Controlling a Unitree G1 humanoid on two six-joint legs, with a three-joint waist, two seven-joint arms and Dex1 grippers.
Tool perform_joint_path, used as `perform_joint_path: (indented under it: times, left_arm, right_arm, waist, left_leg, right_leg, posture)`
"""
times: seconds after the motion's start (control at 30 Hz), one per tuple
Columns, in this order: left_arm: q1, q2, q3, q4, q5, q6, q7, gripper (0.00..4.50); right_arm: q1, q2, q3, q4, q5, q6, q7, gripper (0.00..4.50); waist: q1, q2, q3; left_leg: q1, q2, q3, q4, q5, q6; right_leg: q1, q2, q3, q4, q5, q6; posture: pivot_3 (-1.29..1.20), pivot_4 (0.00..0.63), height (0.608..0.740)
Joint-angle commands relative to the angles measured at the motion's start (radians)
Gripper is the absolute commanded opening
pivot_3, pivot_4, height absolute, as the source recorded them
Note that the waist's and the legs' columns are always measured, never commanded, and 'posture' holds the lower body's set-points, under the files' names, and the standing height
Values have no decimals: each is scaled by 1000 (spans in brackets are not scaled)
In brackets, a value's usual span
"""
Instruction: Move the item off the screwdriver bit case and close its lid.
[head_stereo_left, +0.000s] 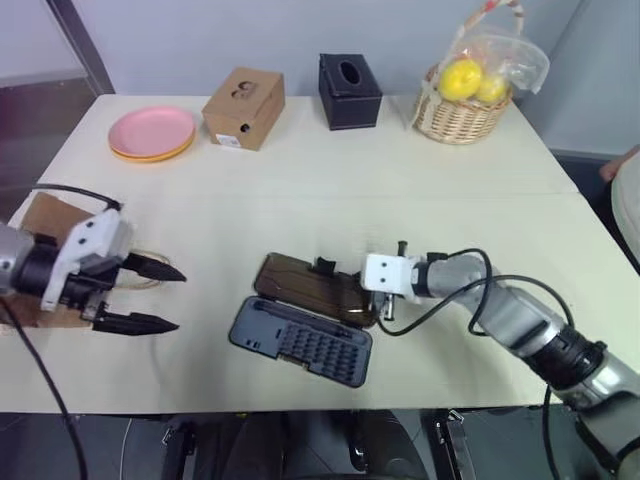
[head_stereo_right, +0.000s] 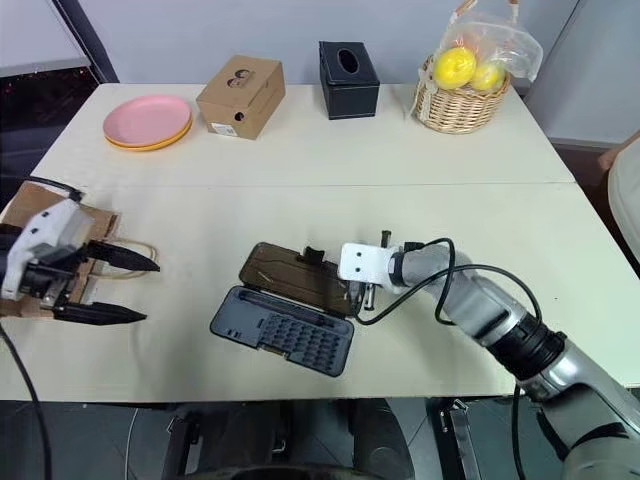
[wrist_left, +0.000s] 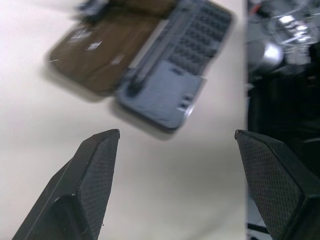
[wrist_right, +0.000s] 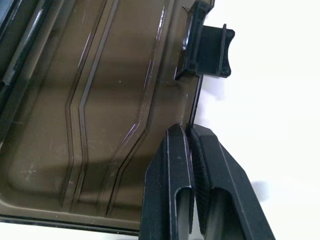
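The screwdriver bit case (head_stereo_left: 300, 342) lies open near the table's front edge, its rows of bits showing. Its smoky brown lid (head_stereo_left: 305, 285) lies flat behind it, the black latch tab (wrist_right: 207, 52) at the far edge. My right gripper (wrist_right: 188, 129) is shut, and its tips rest at the lid's far edge just beside the latch tab. The item, a crinkled brown paper bag (head_stereo_left: 55, 215), lies at the table's left edge, off the case. My left gripper (head_stereo_left: 180, 299) hovers open next to the bag with nothing between its fingers, pointing toward the case (wrist_left: 170, 85).
Along the back of the table stand a pink plate (head_stereo_left: 152, 132), a cardboard box with two holes (head_stereo_left: 244, 107), a black tissue box (head_stereo_left: 349, 90) and a basket of lemons (head_stereo_left: 463, 105). Part of a person (head_stereo_left: 625, 190) shows at the right edge.
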Motion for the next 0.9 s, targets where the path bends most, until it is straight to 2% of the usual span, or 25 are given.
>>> perform_joint_path:
  times: [0.03,0.23,0.37,0.53,0.63,0.77,0.87,0.9]
  left_arm:
    - [21,-14,-4,-64,-26,12,11,3858]
    - [52,-34,3,-110,-47,34,34,3858]
    - [85,-39,14,-130,-57,39,41,3858]
    - [99,-65,-12,-167,-68,46,63,3858]
    - [83,-98,-44,-180,-76,59,95,3858]
    - [48,-194,-88,-195,-96,94,189,3858]
    - [45,-252,-135,-210,-87,99,226,3019]
    - [52,-263,-153,-218,-75,87,229,2527]
  right_arm:
    - [-24,-25,-39,144,-35,-148,106,27]
    - [-59,59,-74,256,-8,-153,229,27]
    - [-37,64,-64,261,-37,-276,312,27]
    - [-99,66,-53,369,-119,-460,363,27]
    - [-137,90,-67,406,-138,-436,364,27]
    - [-120,100,-82,361,-134,-369,382,27]
    - [-90,102,-87,325,-138,-330,375,0]
    - [-83,103,-89,315,-141,-319,375,0]
  waist:
    - [0,0,0]
    - [-3,0,0]
    - [-3,0,0]
    - [-2,0,0]
    - [-2,0,0]
    - [-2,0,0]
    - [-2,0,0]
    - [-3,0,0]
  left_leg:
    - [0,0,0,0,0,0]
    - [1,1,-1,0,0,0]
    - [1,2,-1,0,0,0]
    - [1,1,-2,-1,0,0]
    - [1,1,-2,-1,0,0]
    - [1,1,-4,-1,0,0]
    - [1,1,-6,0,0,0]
    - [1,1,-6,0,0,0]
  right_leg:
    - [0,0,0,0,0,0]
    - [0,2,0,2,0,0]
    - [0,2,0,2,0,0]
    - [0,2,-1,2,0,0]
    - [0,2,-1,2,0,0]
    - [0,2,-1,2,0,0]
    - [0,2,-1,3,1,1]
    - [0,1,-1,3,1,1]
  posture:
    - [0,150,740]
    - [0,150,740]
    - [0,150,740]
    - [0,150,740]
    - [0,150,740]
    - [0,150,740]
    - [0,150,740]
    - [0,150,740]
